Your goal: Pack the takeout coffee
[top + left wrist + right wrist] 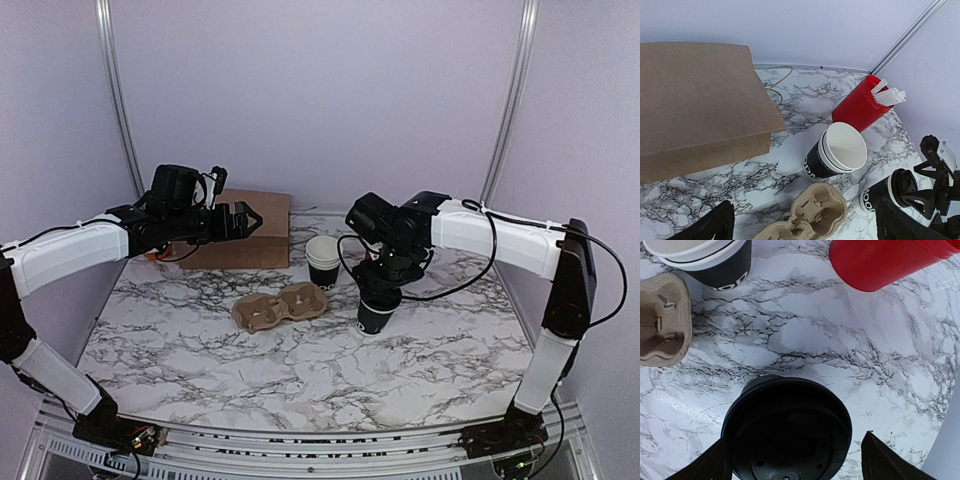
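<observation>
Counting: one takeout coffee point(378, 313); one cup stack point(322, 261); one carrier point(280, 307)

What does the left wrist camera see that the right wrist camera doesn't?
Only the left wrist view shows the brown paper bag and the white wrapped utensils sticking out of the red cup. Only the right wrist view looks straight down on the coffee's black lid, with that arm's fingers on either side of it. Both show the coffee cup, the red cup, the stack of empty cups, the cardboard cup carrier and the marble table.
</observation>
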Robot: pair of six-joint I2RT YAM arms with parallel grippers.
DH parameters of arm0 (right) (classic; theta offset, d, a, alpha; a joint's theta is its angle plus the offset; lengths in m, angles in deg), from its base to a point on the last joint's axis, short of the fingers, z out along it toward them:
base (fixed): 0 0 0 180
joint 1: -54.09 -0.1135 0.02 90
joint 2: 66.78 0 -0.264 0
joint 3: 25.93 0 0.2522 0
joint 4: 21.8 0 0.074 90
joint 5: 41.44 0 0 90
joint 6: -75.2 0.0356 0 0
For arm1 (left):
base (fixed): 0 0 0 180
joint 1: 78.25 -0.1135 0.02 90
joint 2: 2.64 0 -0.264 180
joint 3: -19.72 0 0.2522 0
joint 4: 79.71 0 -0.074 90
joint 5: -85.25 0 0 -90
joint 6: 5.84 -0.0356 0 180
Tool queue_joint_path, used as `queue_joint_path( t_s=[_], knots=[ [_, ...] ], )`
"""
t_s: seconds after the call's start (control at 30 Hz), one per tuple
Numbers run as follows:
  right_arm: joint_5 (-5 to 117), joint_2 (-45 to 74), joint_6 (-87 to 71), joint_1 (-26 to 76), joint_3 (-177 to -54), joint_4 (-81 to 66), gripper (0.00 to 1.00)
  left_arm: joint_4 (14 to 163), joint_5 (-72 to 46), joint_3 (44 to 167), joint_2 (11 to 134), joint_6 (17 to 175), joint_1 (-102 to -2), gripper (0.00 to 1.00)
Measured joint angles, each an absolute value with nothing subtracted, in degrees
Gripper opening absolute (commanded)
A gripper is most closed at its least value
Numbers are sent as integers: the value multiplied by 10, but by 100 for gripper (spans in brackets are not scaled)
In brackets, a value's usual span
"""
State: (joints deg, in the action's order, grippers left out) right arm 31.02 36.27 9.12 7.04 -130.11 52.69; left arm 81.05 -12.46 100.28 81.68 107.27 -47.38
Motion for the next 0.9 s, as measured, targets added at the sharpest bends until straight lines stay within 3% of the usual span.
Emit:
queue_joint_path(
  t_s=[0.9],
  knots=[
    [333, 319, 91, 70, -1265, 474, 84, 811, -149, 1003, 834, 1107, -455, 99]
  ],
)
